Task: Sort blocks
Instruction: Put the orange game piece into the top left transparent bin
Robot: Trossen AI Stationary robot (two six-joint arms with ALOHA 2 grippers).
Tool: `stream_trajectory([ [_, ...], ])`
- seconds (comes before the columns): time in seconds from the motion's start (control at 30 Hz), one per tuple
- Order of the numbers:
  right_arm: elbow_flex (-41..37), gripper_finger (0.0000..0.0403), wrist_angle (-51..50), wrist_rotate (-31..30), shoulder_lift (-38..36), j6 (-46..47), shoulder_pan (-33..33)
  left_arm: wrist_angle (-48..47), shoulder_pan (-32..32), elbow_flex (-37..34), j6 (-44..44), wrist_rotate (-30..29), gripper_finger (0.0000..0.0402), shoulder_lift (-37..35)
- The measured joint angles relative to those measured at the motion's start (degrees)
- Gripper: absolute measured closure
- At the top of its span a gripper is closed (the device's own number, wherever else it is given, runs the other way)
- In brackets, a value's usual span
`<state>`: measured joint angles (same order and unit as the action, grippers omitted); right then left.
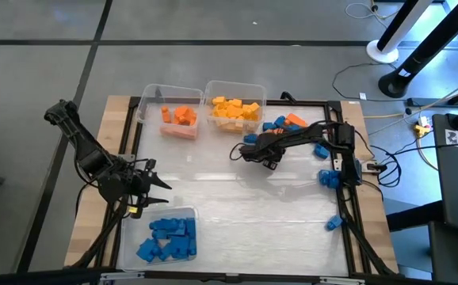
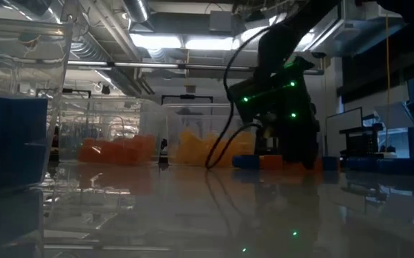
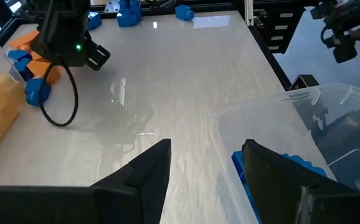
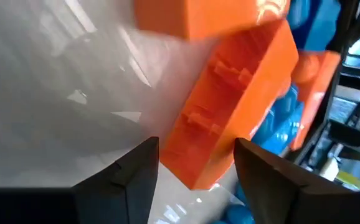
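Loose blocks, orange (image 1: 295,120) and blue (image 1: 272,125), lie in a pile at the table's far right. My right gripper (image 4: 195,146) is low over this pile, open, tipped down. Its fingers stand on either side of an orange block (image 4: 230,106) that lies on the table against other orange and blue blocks. In the low view the right arm (image 2: 286,107) hides most of the pile. My left gripper (image 3: 208,146) waits open at the left, above the table beside the bin of blue blocks (image 1: 166,237), with nothing between its fingers. My right gripper has one finger on each side of the orange block's near corner (image 4: 192,174). It comes from above on a slant. The block lies on the table. Whether the fingers touch it, I cannot tell.
Two clear bins stand at the far edge, one with orange blocks (image 1: 173,115) and one with yellow blocks (image 1: 233,107). More blue blocks (image 1: 328,178) lie along the right edge. A black frame (image 1: 346,198) borders the table. The right arm's cable loop (image 1: 237,150) hangs near the table's middle.
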<state>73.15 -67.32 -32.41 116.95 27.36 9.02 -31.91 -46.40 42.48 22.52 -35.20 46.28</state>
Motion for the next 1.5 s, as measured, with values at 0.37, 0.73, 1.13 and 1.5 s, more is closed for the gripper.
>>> stream_trajectory([
  [0.37, -4.55, 0.0196, -0.09, -4.15, 0.00, 2.86, 0.00, 0.05, 0.01, 0.00, 0.38, 0.01, 0.0218, 0.00],
  [0.73, -4.60, 0.0196, -5.11, -2.51, 0.00, 2.26, -0.04, 0.08, 0.00, 0.00, 1.49, 0.00, 0.0218, 0.00],
  [1.13, -4.60, 0.0196, -6.90, -7.67, -0.02, 2.38, -1.55, 0.05, 0.01, 0.00, 1.51, 0.00, 0.0218, 0.00],
  [1.5, -8.71, 0.0196, -5.30, -9.46, -0.13, 2.58, -0.70, 0.06, 0.01, 0.00, 3.38, 0.00, 0.0218, 0.00],
])
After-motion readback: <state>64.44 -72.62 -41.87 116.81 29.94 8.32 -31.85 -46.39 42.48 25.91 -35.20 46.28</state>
